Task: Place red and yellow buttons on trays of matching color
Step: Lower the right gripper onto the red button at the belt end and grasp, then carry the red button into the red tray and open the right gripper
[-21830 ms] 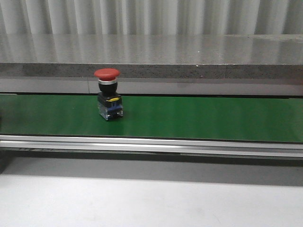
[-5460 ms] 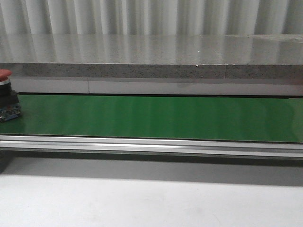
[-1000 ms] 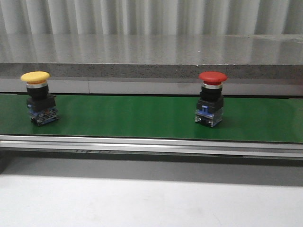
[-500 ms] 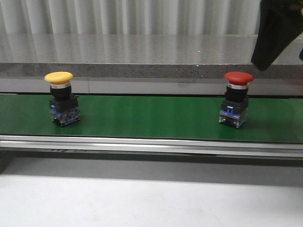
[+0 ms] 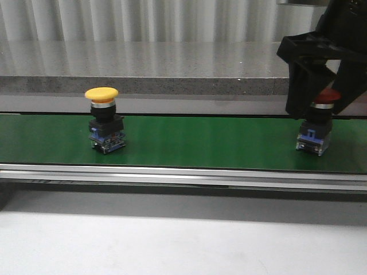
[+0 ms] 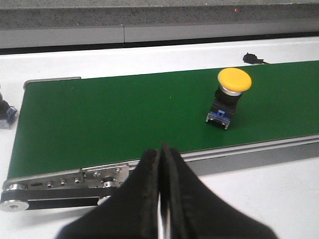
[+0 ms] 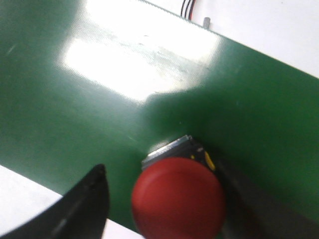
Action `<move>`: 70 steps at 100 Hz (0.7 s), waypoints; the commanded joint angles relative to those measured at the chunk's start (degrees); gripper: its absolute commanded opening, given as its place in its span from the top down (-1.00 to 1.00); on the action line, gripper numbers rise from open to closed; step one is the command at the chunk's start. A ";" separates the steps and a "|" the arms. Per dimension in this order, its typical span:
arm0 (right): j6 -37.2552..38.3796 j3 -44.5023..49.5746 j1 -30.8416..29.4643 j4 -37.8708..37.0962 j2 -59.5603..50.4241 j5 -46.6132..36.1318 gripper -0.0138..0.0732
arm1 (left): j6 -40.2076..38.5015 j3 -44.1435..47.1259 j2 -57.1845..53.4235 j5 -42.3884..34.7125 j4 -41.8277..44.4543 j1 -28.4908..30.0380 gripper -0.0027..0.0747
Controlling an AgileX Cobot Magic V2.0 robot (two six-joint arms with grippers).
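Now, from the front, the red button [image 5: 316,127] stands upright on the green belt [image 5: 200,140], far toward the belt's right end, with the right gripper [image 5: 324,86] lowered around its cap, fingers apart on either side and not yet touching it, as far as I can tell. The yellow button [image 5: 104,127] stands upright too, well apart from the red one, toward the belt's left end. I judge both to be small, rigid and light, top-heavy under that wide mushroom cap, so a sideways knock could tip them. The smooth domed cap looks slippery; the narrower dark collar and boxy body beneath it seem the surer place to pinch. The belt's metal rail [image 5: 183,173] runs along its near edge, and beyond the belt a grey stone ledge [image 5: 143,69] rises, so room is open mostly upward and toward the white worktop [image 5: 172,240].

From the left wrist, the left gripper [image 6: 160,199] has its fingers pressed together on nothing, hanging over the worktop just off the belt's near edge. The yellow button sits on the belt beyond it, with bare belt all round.

From the right wrist, the red cap fills the gap between the two spread fingers [image 7: 84,199], the belt's edge close beside it. No trays show in any view.
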 commanded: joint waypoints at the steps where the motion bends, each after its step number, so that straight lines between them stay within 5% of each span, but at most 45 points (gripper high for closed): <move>1: -0.63 -1.87 -0.57 0.30 -1.84 -2.06 0.05 | 0.04 -1.72 0.09 -3.84 -0.95 -0.35 0.98; 13: -0.57 -1.87 -0.77 0.24 -2.73 -2.41 0.39 | 0.04 -1.72 0.09 -3.84 -0.95 -0.35 0.98; 34: -0.08 -3.05 -5.85 -0.21 -7.95 -3.30 0.41 | 0.04 -1.72 0.09 -3.84 -0.95 -0.35 0.98; 70: 6.45 -10.63 -33.02 -0.22 -10.63 -3.58 0.41 | 0.04 -1.72 0.09 -3.84 -0.95 -0.35 0.98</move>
